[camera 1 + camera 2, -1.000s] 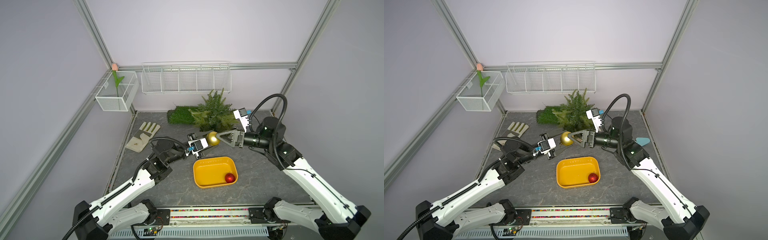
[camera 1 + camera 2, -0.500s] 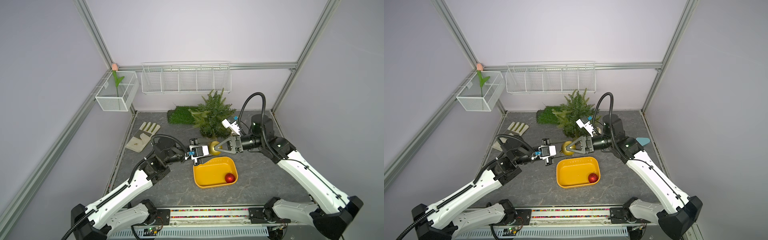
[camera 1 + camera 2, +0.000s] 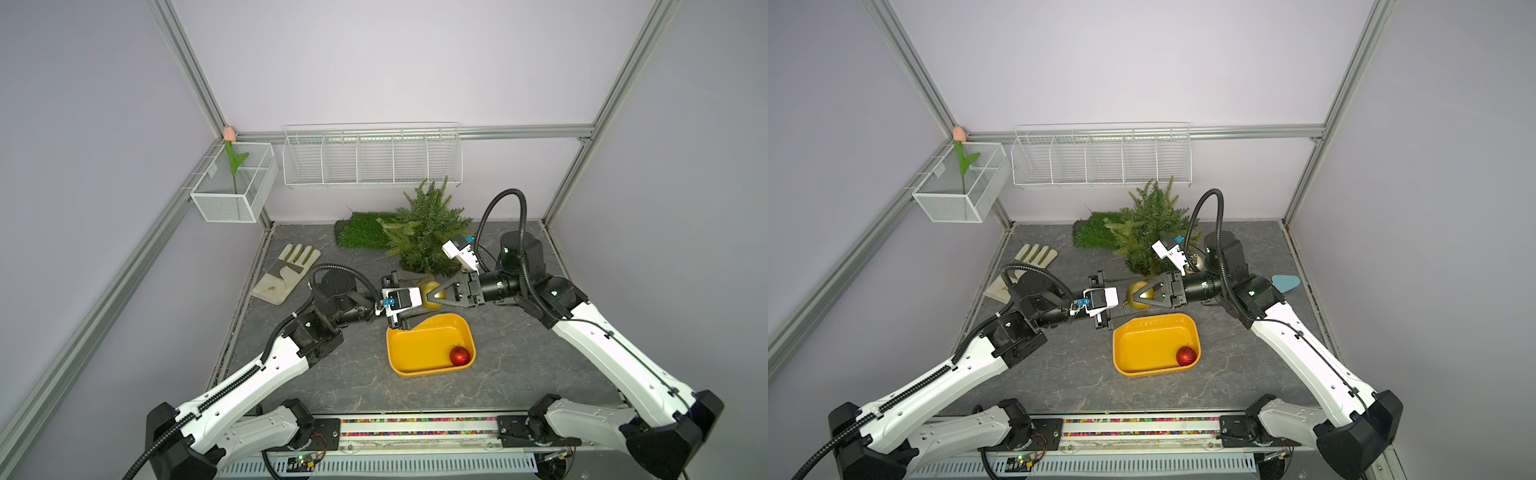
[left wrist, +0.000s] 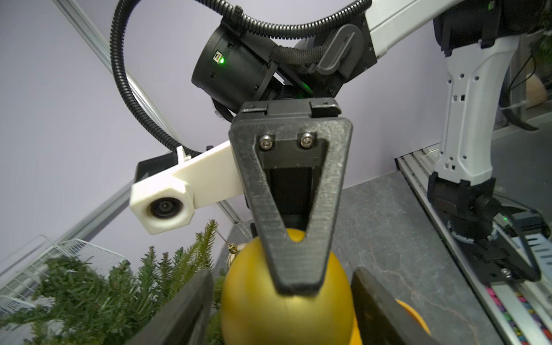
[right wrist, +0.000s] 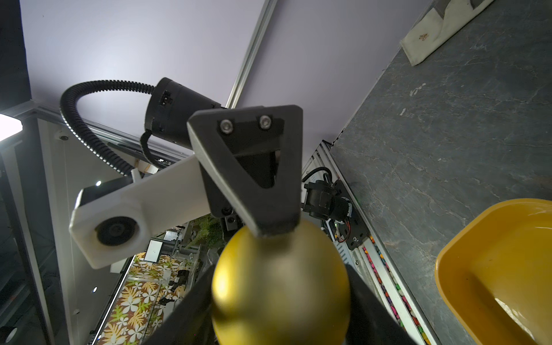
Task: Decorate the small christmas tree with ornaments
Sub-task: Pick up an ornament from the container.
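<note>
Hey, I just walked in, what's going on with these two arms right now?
Both arms meet in the air just behind the yellow tray, with the matte gold bauble between them. The right end effector looks clamped on the bauble, while the left end effector has its jaws spread, with a slight gap on one side, so it looks like a handover. The red bauble lies in the tray. The small christmas tree stands just behind the arms.

I'm looking at a dark marbled table (image 3: 361, 386). On it lie a glove (image 3: 286, 272) towards the left edge, a grass mat (image 3: 359, 230) at the back, the tree (image 3: 428, 232) just beside it, a yellow tray (image 3: 432, 371) mid-table, and a blue piece (image 3: 1285, 282) (right edge).
</note>
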### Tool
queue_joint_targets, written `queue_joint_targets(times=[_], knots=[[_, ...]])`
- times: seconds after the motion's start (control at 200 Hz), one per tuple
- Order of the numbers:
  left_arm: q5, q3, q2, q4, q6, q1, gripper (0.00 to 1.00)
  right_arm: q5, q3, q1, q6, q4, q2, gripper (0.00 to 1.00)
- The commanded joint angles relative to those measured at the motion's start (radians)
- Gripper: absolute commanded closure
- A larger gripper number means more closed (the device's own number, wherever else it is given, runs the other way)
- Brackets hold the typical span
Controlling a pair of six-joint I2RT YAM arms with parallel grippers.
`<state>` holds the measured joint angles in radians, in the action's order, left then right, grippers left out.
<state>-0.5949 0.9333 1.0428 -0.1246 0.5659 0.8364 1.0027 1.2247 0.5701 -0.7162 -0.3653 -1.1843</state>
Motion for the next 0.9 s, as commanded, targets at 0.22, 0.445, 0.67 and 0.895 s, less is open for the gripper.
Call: queue_joint_targets(times=[0.22, 0.445, 0.67, 0.895], knots=[[0.059, -0.065, -0.07, -0.103, -0.101, 0.0, 0.12, -0.143, -0.037, -0.067, 0.351, -0.061, 0.204, 0.43], [-0.041, -0.069, -0.041, -0.101, -0.186, 0.0, 0.13, -0.176, -0.087, -0.067, 0.546, -0.014, 0.329, 0.41], [-0.247, -0.024, 0.03, -0.113, -0.25, 0.0, 0.23, -0.171, -0.082, -0.067, 0.629, -0.024, 0.348, 0.42], [-0.297, 0.022, 0.106, -0.177, -0.342, 0.002, 0.3, -0.148, -0.09, -0.067, 0.63, 0.0, 0.348, 0.43]])
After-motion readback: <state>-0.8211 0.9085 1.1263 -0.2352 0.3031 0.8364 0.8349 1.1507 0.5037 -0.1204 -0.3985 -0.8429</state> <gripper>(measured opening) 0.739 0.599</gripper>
